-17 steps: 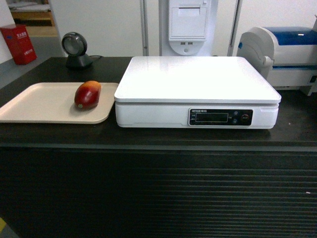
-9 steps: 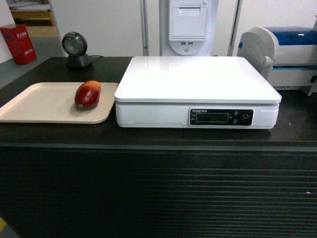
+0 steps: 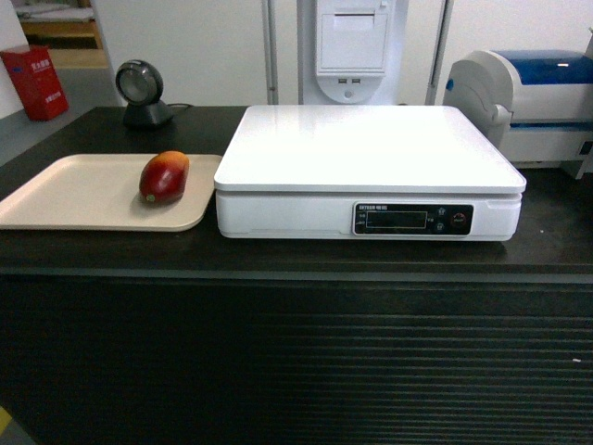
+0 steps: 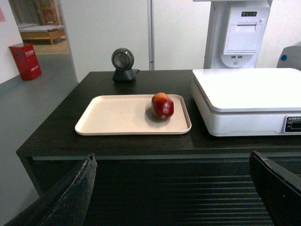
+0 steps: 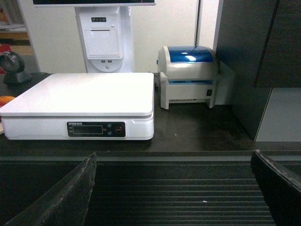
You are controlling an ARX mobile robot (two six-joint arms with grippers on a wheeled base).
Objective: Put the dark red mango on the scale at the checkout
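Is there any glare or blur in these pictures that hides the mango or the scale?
Head view: soft glare washes the scale platform; the dark red mango is sharp. Left wrist view: mango clear on the beige tray. Right wrist view: scale evenly lit; mango only an orange sliver at the left edge.

A glossy dark red mango (image 3: 164, 177) with a yellow-orange upper end lies on the right part of a flat beige tray (image 3: 74, 193). The tray sits just beside a large flat white electronic scale (image 3: 371, 167) on the long black checkout counter (image 3: 296, 352) with its ribbed front.
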